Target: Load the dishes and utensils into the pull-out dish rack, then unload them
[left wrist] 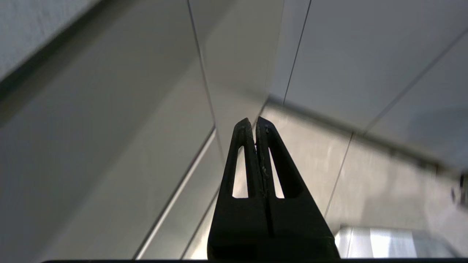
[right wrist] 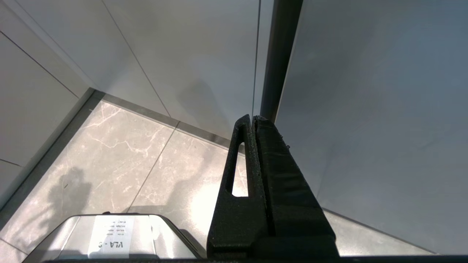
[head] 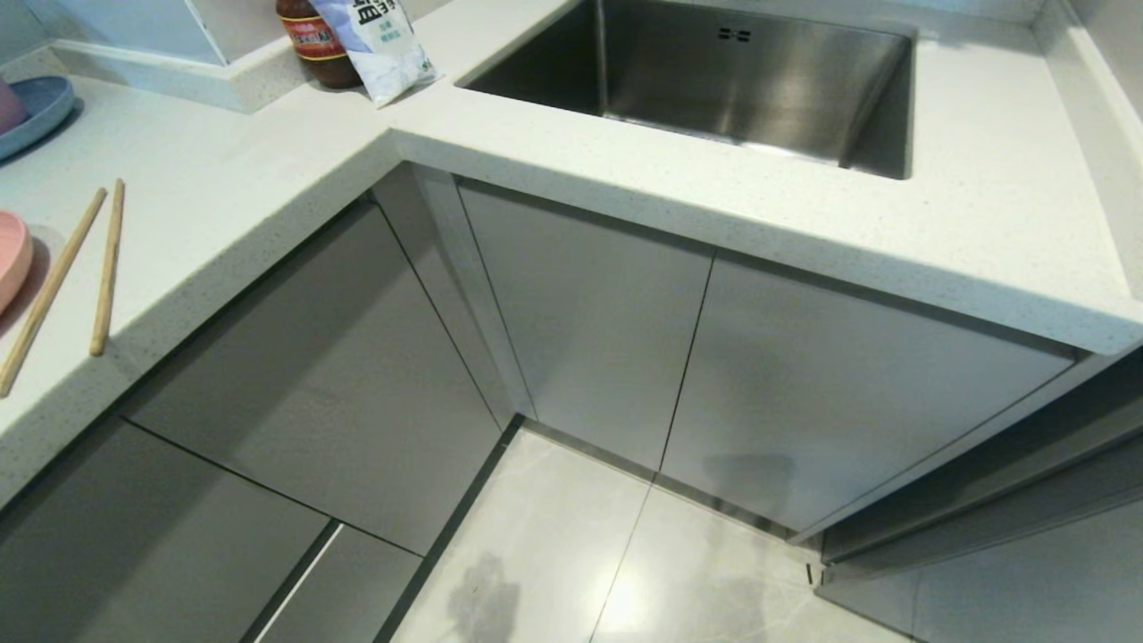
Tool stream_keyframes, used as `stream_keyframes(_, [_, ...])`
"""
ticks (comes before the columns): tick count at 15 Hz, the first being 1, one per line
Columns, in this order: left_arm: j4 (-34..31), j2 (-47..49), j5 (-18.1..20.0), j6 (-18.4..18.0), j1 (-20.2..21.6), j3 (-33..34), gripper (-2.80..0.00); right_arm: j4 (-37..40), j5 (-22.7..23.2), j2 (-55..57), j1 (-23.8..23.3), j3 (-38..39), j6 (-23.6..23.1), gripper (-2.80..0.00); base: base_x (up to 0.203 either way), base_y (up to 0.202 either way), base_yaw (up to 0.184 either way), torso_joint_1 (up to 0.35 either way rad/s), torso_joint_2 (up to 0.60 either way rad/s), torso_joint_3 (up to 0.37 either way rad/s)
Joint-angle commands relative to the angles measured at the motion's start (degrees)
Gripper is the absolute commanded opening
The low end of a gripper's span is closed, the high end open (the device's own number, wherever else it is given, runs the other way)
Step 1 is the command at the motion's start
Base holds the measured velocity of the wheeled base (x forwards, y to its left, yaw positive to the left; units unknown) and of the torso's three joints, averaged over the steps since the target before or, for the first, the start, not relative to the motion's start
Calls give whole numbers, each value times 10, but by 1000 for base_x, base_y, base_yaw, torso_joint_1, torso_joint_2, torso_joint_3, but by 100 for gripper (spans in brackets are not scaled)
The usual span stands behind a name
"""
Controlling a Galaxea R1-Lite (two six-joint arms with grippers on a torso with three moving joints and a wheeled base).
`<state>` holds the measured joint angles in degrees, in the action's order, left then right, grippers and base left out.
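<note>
Both arms are hanging low by the cabinet doors [head: 580,321], left gripper [left wrist: 255,123] and right gripper [right wrist: 253,120] pressed together empty (chopsticks [head: 105,268] lying on counter [head: 232,205]), rack apparently needing pulling out.

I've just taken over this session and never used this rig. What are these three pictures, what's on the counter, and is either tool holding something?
The wide picture comes from the robot's head, looking down at a kitchen corner. On the countertop lie two wooden chopsticks, beside a pink plate at the picture's edge, with a blue plate farther back. By the sink stand a jar and a white bag. The other two pictures come from cameras on each wrist. The left tool and right tool are both shut and hold nothing, pointing at cabinet fronts and floor.
</note>
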<state>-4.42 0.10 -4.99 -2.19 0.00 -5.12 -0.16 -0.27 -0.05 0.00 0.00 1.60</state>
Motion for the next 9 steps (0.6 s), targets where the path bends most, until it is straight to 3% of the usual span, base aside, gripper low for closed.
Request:
stream_keyframes(1, [75, 0, 26, 2, 1, 47, -280, 0, 0, -1, 0, 1, 0, -280, 0, 0, 0, 0, 0, 0])
stream_keyframes(3, [75, 0, 76, 0, 0, 65, -280, 0, 0, -1, 0, 1, 0, -280, 0, 0, 0, 0, 0, 0])
stream_keyframes(5, [78, 0, 70, 4, 0, 65, -280, 0, 0, -1, 0, 1, 0, -280, 0, 0, 0, 0, 0, 0])
stream_keyframes(9, [79, 0, 47, 53, 0, 65, -280, 0, 0, -1, 0, 1, 0, -280, 0, 0, 0, 0, 0, 0])
